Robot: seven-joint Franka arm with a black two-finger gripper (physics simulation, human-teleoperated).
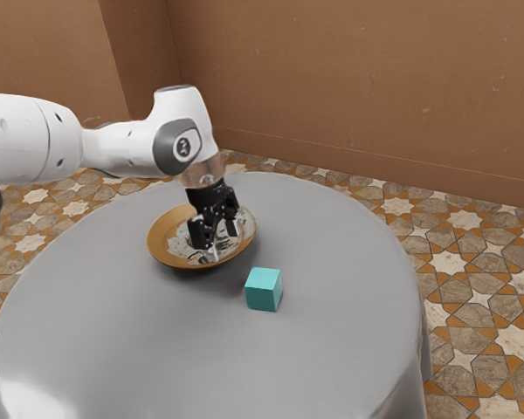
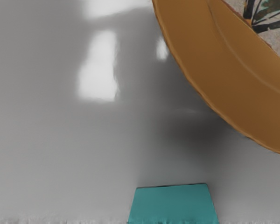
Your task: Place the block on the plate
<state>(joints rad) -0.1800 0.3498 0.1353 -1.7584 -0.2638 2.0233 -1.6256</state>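
Observation:
Over the plate in the exterior view hangs my gripper (image 1: 218,243), its two black fingers spread apart with no block between them. The teal block (image 1: 264,290) rests on the table, apart from the plate, toward the exterior view's right and nearer that camera. The plate (image 1: 163,248) has a wide orange-brown rim and a patterned centre, partly hidden behind the gripper. In the wrist view, part of the block (image 2: 173,204) appears at the lower edge, with bare table between it and the plate's rim (image 2: 224,79).
A round table with a grey cover (image 1: 157,340) carries both things. Its curved edge lies beyond the block, toward the exterior view's right. Brown walls (image 1: 349,78) and a patterned tile floor (image 1: 472,288) surround it.

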